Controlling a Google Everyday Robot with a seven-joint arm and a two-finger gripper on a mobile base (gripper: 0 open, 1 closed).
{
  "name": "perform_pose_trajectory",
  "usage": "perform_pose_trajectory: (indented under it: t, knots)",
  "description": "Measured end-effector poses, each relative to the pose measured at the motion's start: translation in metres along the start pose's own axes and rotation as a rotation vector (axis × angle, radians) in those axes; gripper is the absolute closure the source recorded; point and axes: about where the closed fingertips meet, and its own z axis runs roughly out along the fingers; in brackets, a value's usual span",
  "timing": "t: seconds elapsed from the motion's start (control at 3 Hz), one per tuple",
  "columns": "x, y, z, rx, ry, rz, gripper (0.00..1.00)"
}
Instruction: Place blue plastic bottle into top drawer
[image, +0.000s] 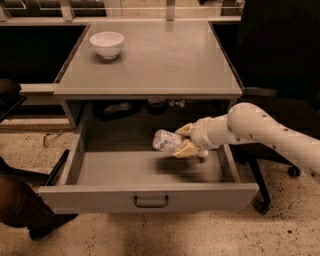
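The blue plastic bottle (166, 140) is a small clear bottle lying sideways in my gripper (183, 141), its free end pointing left. The gripper's tan fingers (186, 149) are shut on the bottle's right end. The white arm (260, 131) reaches in from the right. The bottle hangs inside the open top drawer (150, 197), a little above its grey floor, right of centre. The drawer is pulled fully out, with its dark bar handle (150, 201) at the front.
A white bowl (107, 44) stands on the grey tabletop (165, 60) at the back left. Dark items lie in the shadow under the top at the drawer's back (117, 107). A dark chair base (260, 200) stands right of the drawer.
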Motion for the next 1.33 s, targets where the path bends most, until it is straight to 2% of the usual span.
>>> perform_pose_trajectory:
  t: [0.67,1.0,1.33]
  knots:
    - [0.028,-0.003,0.046,-0.008,0.059,0.038,1.00]
    - [0.029,-0.003,0.046,-0.008,0.059,0.039,0.81]
    - [0.029,-0.003,0.046,-0.008,0.059,0.039,0.58]
